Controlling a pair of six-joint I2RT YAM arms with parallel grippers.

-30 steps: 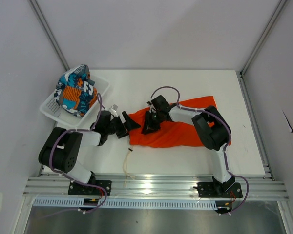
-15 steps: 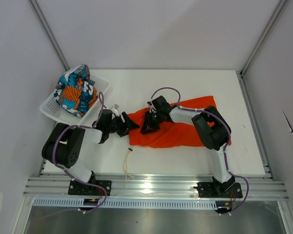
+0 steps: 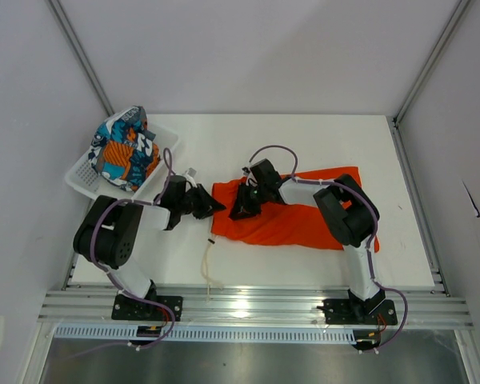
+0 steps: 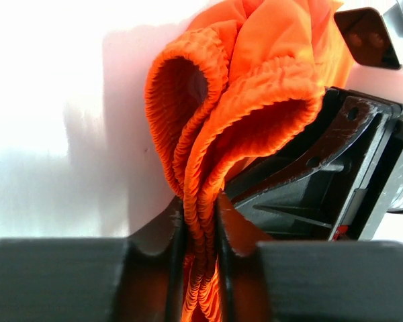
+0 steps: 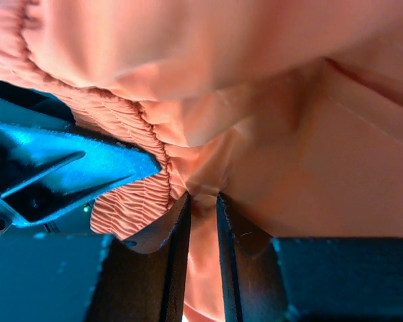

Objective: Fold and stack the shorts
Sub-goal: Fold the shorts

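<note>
The orange shorts [image 3: 292, 214] lie spread across the middle of the table, waistband to the left. My left gripper [image 3: 210, 205] is shut on the gathered elastic waistband [image 4: 208, 134] at the left edge; the ribbed band is pinched between both pads. My right gripper [image 3: 242, 210] is slightly open over a fold of the same orange fabric [image 5: 289, 121] just right of the waistband, close to the left gripper. A white drawstring [image 3: 209, 268] trails toward the near edge. The patterned shorts [image 3: 124, 149] sit bunched in the white basket [image 3: 86, 181] at the back left.
The basket stands by the table's left edge, just behind my left arm. Metal rails run along the near edge, and grey walls close in the back and both sides.
My left gripper has moved right onto the waistband and shut on it. The orange shorts now lie flatter and straighter. The right gripper stayed slightly open.
</note>
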